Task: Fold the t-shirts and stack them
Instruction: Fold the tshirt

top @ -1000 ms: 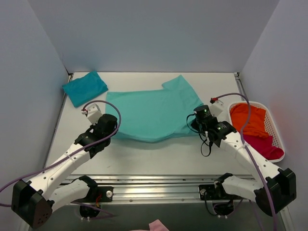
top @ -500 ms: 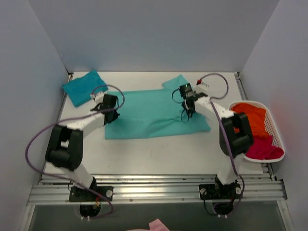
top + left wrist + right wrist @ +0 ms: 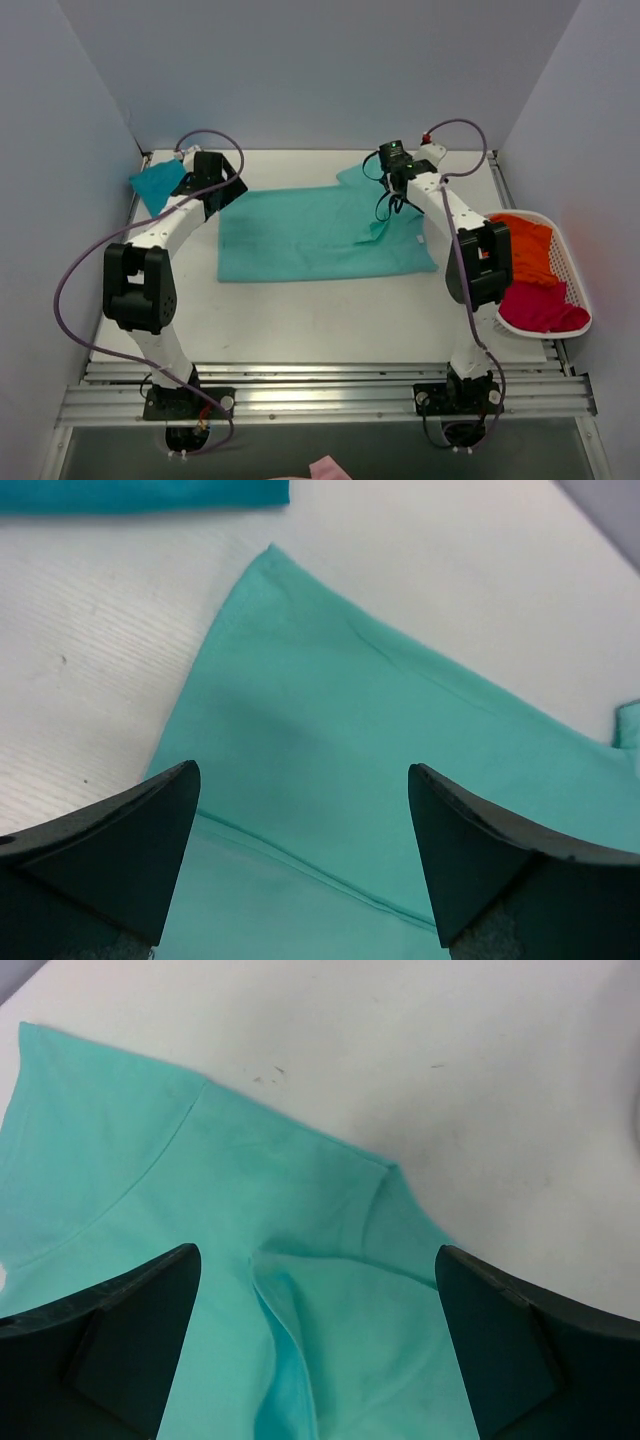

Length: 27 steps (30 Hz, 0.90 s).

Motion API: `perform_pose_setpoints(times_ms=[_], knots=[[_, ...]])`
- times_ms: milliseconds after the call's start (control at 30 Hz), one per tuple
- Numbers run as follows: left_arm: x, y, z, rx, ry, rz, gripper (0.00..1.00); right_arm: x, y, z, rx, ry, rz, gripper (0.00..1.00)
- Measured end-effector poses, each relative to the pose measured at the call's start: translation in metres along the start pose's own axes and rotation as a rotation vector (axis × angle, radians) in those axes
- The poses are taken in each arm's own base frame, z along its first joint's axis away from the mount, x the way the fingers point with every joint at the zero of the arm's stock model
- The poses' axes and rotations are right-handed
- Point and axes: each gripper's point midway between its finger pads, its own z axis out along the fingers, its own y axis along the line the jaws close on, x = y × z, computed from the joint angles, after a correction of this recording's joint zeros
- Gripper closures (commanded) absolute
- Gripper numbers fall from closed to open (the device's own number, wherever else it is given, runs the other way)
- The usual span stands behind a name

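One teal t-shirt (image 3: 152, 183) is folded | mint t-shirt (image 3: 300, 240) part-folded, unstacked | orange t-shirt (image 3: 525, 250), magenta t-shirt (image 3: 540, 308) left in basket (image 3: 578, 270) | left gripper (image 3: 302, 770), right gripper (image 3: 318, 1250) spread, nothing held

folded shirt (image 3: 150, 188) left, spread shirt (image 3: 320, 235) centre

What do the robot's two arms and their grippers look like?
The left arm and right arm have white links with bulky black joints. A thin purple cable loops along each. The left gripper and right gripper each end in two dark, wedge-shaped fingers. A small red part shows by the right wrist.
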Motion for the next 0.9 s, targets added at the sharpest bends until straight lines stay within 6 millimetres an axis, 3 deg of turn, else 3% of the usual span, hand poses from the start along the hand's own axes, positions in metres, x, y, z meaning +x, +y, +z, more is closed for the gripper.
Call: perform_pose_setpoints(times_ms=[133, 200, 233, 267, 300, 500, 900], knots=[[-0.036, -0.002, -0.031, 0.046, -0.084, -0.01, 0.06, -0.014, -0.035, -0.042, -0.058, -0.045, 0.043, 0.01], [-0.041, 0.004, -0.042, 0.063, -0.11, -0.014, 0.06, -0.009, -0.048, -0.056, -0.108, -0.057, 0.066, 0.17], [-0.038, 0.007, -0.047, 0.07, -0.115, -0.015, 0.06, -0.002, -0.056, -0.062, -0.127, -0.055, 0.069, 0.33], [-0.033, 0.012, -0.049, 0.072, -0.111, -0.013, 0.06, 0.005, -0.062, -0.064, -0.14, -0.05, 0.067, 0.79], [-0.025, 0.016, -0.05, 0.075, -0.103, -0.011, 0.06, 0.015, -0.068, -0.065, -0.15, -0.043, 0.064, 1.0], [0.031, 0.049, -0.034, 0.032, 0.008, 0.018, 0.05, 0.072, -0.08, -0.05, -0.152, 0.049, 0.031, 1.0], [0.034, 0.04, -0.022, 0.074, 0.009, 0.025, 0.04, 0.142, -0.051, -0.023, -0.124, 0.141, -0.066, 1.0]])
